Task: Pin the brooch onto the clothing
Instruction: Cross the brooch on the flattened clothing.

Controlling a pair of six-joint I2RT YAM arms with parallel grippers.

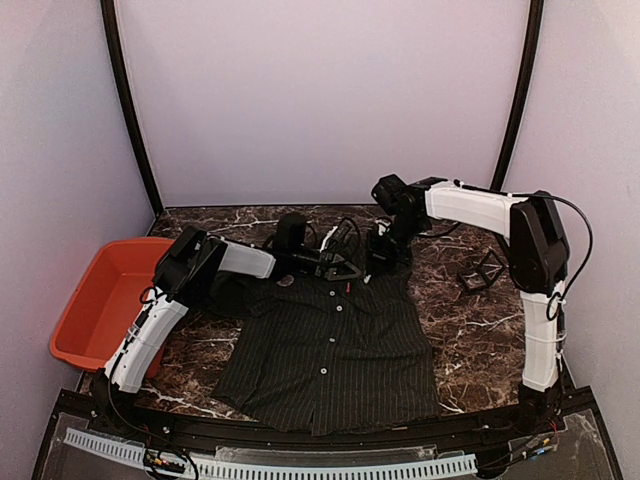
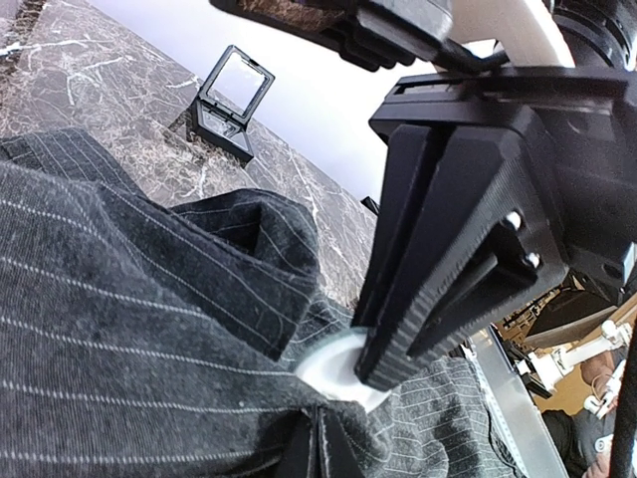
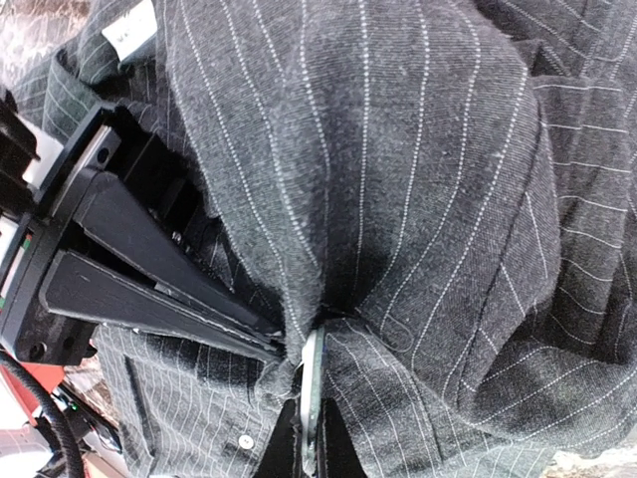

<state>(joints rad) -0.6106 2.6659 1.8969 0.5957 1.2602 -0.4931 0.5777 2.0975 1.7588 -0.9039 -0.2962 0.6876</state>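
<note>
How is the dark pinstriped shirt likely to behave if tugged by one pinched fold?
Probably floppy: the dark pinstriped fabric shirt bunches into soft folds near its collar. Likely light but draggy, since most of it lies spread on the marble table.

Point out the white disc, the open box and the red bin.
white disc (image 2: pixel 333 370), left wrist view, on its visible white face.
open box (image 2: pixel 217 125), left wrist view, on its black base.
red bin (image 1: pixel 100 300), top view, on its inner floor.
</note>
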